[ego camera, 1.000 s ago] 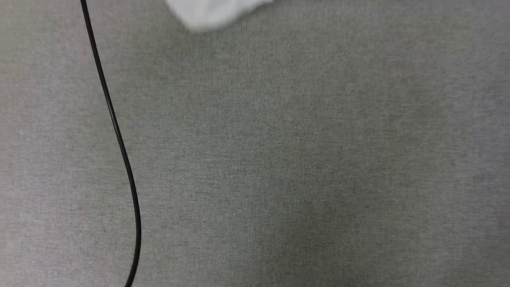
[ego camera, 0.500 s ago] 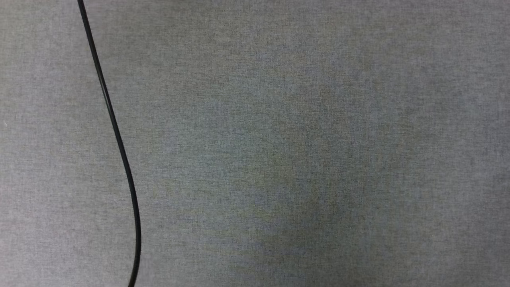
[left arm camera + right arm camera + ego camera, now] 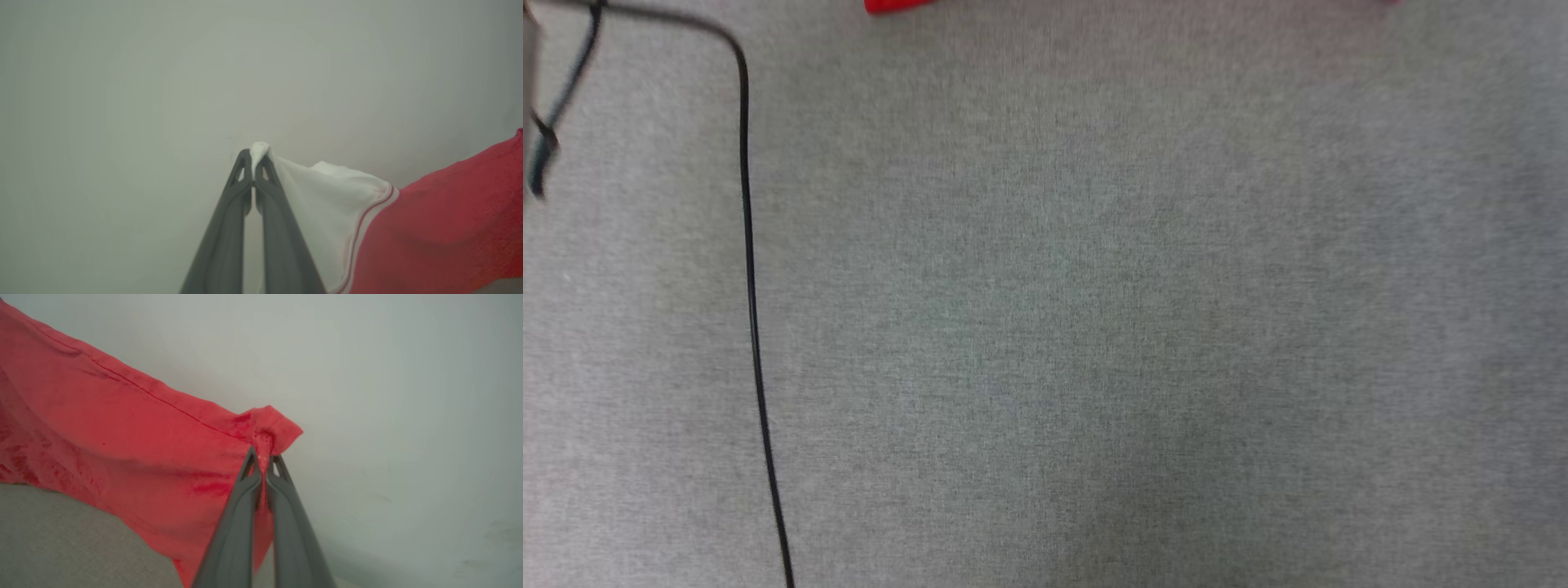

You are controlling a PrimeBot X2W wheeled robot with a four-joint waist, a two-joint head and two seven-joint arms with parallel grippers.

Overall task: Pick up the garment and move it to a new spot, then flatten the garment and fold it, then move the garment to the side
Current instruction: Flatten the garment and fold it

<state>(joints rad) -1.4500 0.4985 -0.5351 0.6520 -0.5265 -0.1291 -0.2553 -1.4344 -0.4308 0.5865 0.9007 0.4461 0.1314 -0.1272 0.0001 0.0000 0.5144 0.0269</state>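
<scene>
While left end effector (image 3: 254, 157) clamps white sleeve (image 3: 327, 200), right end effector (image 3: 265, 457) clamps red hem corner (image 3: 282, 424); garment (image 3: 441, 220) spans between.

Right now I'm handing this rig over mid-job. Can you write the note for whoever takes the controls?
Left gripper: shut on the tip of the white sleeve.
Right gripper: shut on a red hem corner.
Garment: held up between both grippers. The head view catches a red sliver of it at the top edge, beyond the grey cloth surface, which has a black cable on its left side. I cannot tell whether any of it touches the surface.
Done: pickup.
Left: lay it at the new spot, flatten, fold, move it aside.
</scene>
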